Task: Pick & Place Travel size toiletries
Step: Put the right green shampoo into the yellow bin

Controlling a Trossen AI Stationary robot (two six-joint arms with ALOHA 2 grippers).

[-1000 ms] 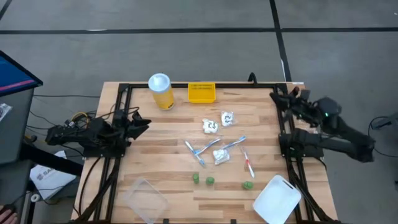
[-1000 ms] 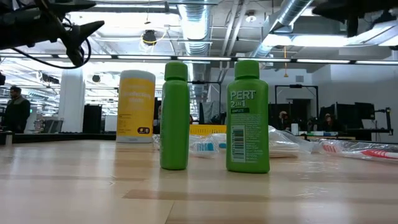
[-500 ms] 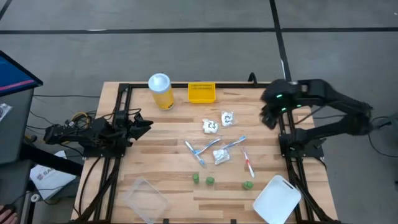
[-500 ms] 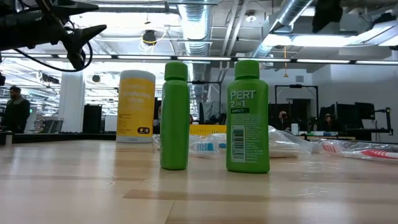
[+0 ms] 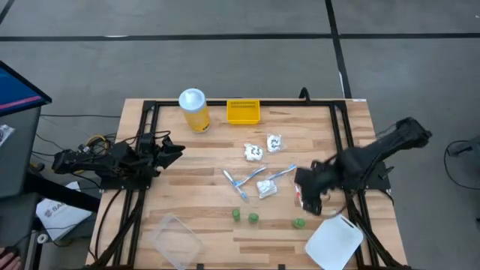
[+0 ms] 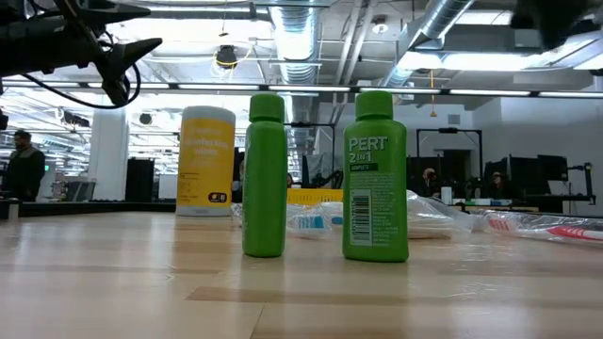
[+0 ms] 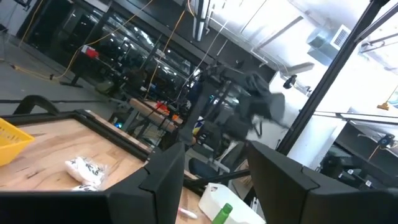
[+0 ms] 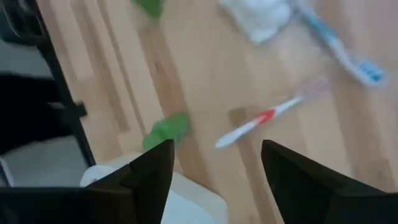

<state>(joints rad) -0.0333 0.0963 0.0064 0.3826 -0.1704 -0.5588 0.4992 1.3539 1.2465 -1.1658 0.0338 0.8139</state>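
Hovering over the right half of the wooden tabletop (image 5: 195, 161), the right gripper (image 5: 309, 196) hangs with its jaws spread above the red-white toothbrush (image 5: 299, 196), which in the right wrist view (image 8: 264, 119) lies flat between and just beyond the two dark fingers (image 8: 146, 174), untouched. One green bottle (image 5: 298, 223) stands at five o'clock of that brush, near the white lid (image 5: 334, 241) at the front right corner; two more green bottles (image 5: 244, 217) stand together toward the front centre. Blue-white toothbrushes (image 5: 259, 178) and crinkled white packets (image 5: 263, 146) crowd the middle, leaving bare wood along the front left around a clear tray (image 5: 175, 238). At twelve o'clock sit the yellow jar (image 5: 193, 109) and the yellow tray (image 5: 243, 112). Inside the nine o'clock edge, the left gripper (image 5: 174, 148) waits, jaws parted and empty.
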